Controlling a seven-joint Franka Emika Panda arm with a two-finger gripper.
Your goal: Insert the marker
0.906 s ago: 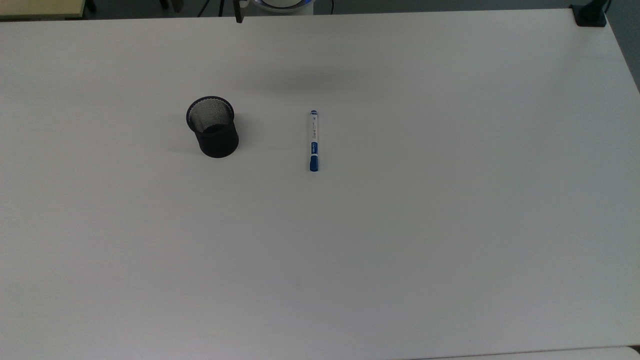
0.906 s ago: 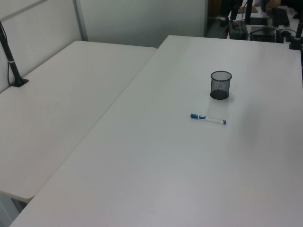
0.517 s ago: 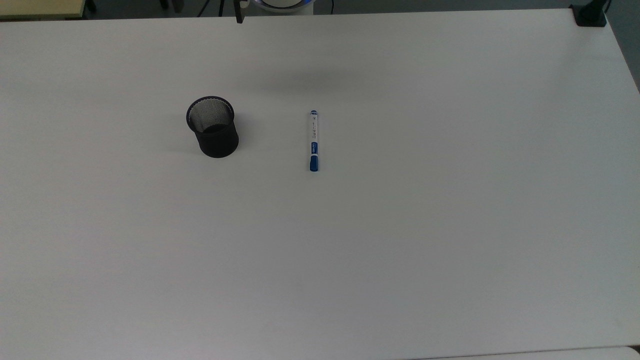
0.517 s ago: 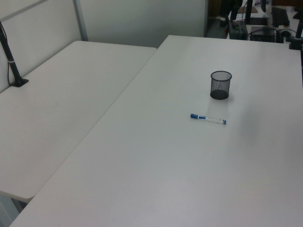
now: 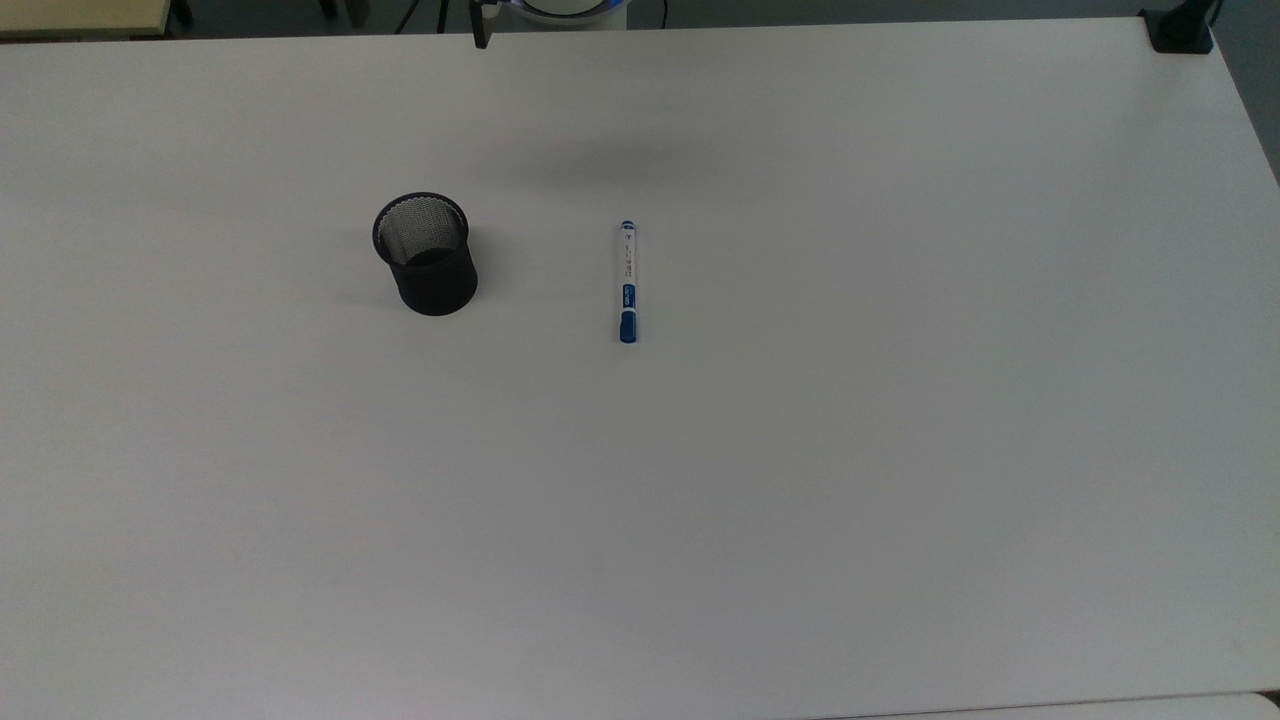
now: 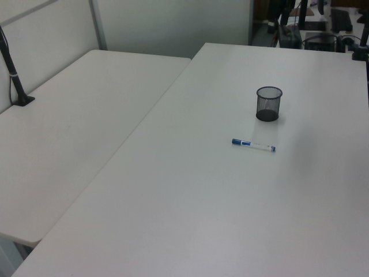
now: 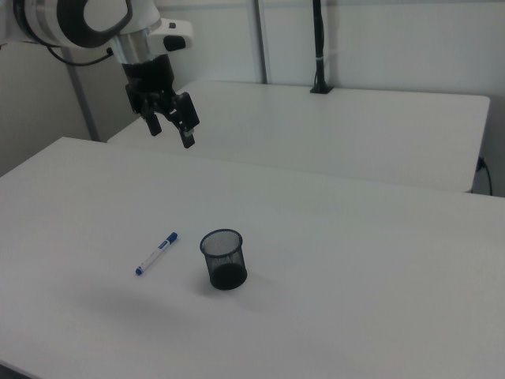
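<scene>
Blue-capped white marker flat on table

So in the right view the arm comes in from the top left corner, white shell with a dark joint ring, wrist bent downward. The black gripper hangs high in the air, tilted a bit, both fingers spread apart with nothing between them.

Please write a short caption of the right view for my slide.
Open black two-finger gripper hangs high above white table; white marker with blue cap lies beside upright black mesh cup, not touching.
</scene>
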